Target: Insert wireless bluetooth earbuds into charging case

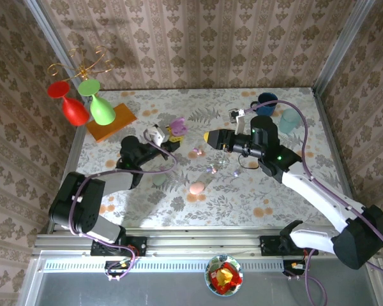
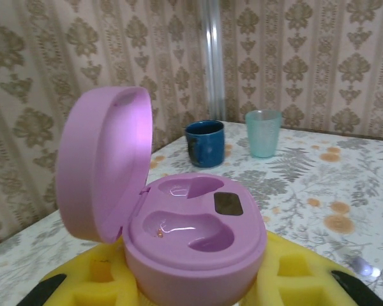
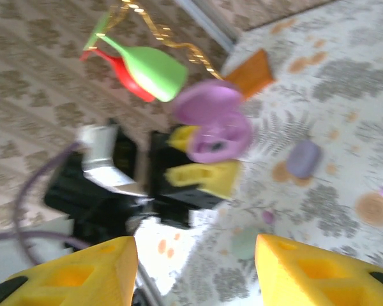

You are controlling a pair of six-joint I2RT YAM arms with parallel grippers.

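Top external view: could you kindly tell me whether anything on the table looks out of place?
Yes: tiny earbuds lie loose on the table, while the lilac case in the left claw stands open, both wells empty.

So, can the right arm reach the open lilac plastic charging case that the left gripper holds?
Probably yes. The left gripper holds the open lilac plastic charging case up, lid tipped back, and the right gripper, jaws apart, faces it with nothing between.
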